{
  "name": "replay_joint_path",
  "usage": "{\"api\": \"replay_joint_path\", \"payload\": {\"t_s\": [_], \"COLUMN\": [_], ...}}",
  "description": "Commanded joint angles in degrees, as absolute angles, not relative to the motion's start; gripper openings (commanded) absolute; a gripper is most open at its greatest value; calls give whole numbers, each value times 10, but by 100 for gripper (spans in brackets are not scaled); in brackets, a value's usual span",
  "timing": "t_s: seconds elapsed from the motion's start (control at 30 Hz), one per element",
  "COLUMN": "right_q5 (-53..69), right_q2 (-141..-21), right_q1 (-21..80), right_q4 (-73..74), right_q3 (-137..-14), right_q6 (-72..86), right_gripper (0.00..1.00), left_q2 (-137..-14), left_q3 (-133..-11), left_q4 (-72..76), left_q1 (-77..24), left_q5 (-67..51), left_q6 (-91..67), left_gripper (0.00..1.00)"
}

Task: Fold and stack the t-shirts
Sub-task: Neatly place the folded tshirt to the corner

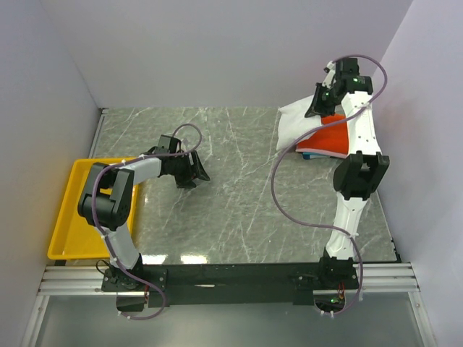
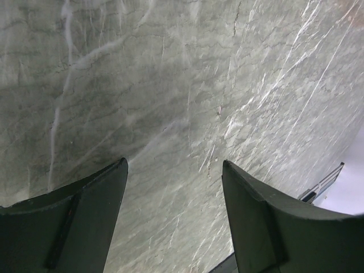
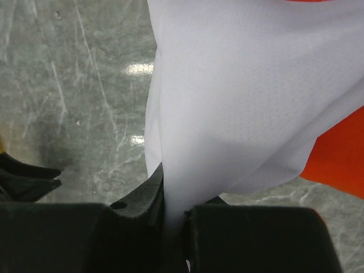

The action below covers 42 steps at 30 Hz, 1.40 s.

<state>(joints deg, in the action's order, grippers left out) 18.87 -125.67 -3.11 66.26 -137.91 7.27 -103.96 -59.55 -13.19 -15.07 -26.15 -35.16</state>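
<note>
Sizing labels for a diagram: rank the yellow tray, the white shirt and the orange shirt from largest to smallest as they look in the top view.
1. Yellow tray, though partly covered.
2. White shirt.
3. Orange shirt, only partly showing.

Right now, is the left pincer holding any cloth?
No, the left pincer stands open over the table, with nothing between its fingers.
</note>
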Motion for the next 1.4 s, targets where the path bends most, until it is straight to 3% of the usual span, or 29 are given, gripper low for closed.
{"api": "replay_joint_path", "payload": {"t_s": [0.0, 0.5, 1.37], "right_q5": [243, 309, 249], "right_q2": [-1210, -1211, -1282], "right_q1": [-53, -121, -174], "right_q4": [629, 612, 626], "right_q3": [-1412, -1399, -1368], "right_q6": [94, 90, 33], "right_gripper": [0, 0, 0], "left_q2": [-1058, -1053, -1056], "left_q3": [-563, -559, -572], "left_q4": [-169, -168, -189], "left_q1": [-152, -153, -153], "left_q5": [-223, -223, -222], "left_q6": [-335, -337, -332], "left_gripper": [75, 75, 75]}}
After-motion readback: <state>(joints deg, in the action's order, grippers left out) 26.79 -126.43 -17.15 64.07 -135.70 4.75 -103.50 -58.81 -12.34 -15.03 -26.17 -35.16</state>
